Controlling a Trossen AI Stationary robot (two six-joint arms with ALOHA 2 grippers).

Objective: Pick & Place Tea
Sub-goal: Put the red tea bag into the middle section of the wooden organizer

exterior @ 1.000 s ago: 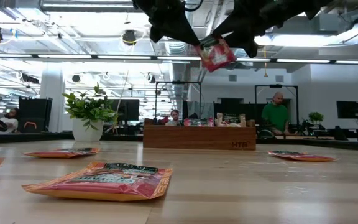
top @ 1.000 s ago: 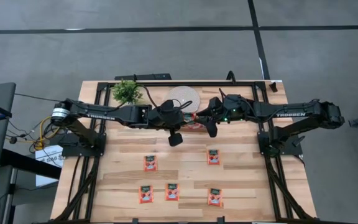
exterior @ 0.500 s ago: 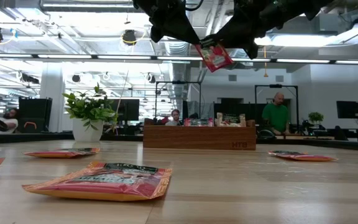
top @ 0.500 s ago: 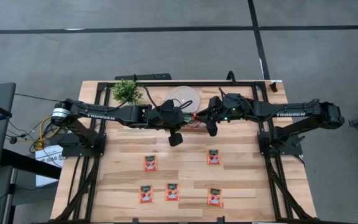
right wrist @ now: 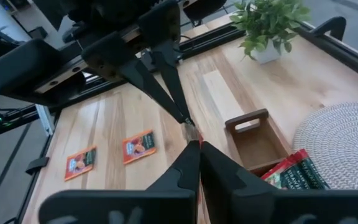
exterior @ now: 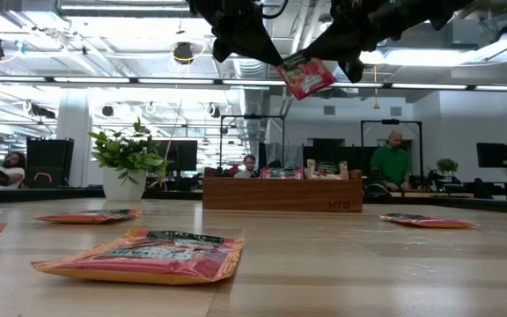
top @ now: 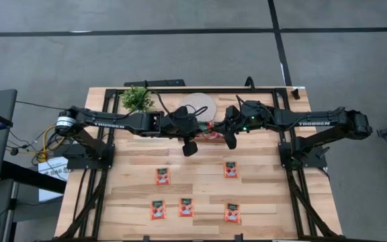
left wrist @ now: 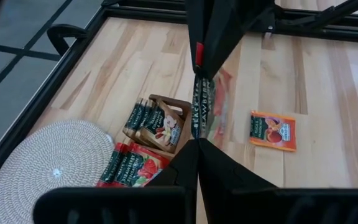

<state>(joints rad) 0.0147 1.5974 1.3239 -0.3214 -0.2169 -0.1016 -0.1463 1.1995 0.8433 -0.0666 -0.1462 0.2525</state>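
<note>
Both pairs of fingers are pressed together on one tea packet (exterior: 304, 76), which hangs in the air between the two arms, high above the table (top: 261, 195). From the low view, the left gripper (exterior: 267, 55) pinches the packet at its upper left corner, and the right gripper (exterior: 324, 55) meets it from the other side. In the left wrist view, the packet shows edge-on (left wrist: 202, 112), with the left arm's fingers (left wrist: 199, 152) closed on one end and the right arm's fingers (left wrist: 205, 62) closed on the other end. From above, both grippers meet over the wooden tea box (top: 211, 134), just beside the round woven mat (top: 198, 104).

The box (left wrist: 157, 121) already holds several packets standing upright, some of them red. Five more tea packets lie flat on the near half of the table, for example one (top: 161, 175) on the left and one (top: 230, 169) on the right. A small potted plant (top: 137, 99) stands at the far left corner.
</note>
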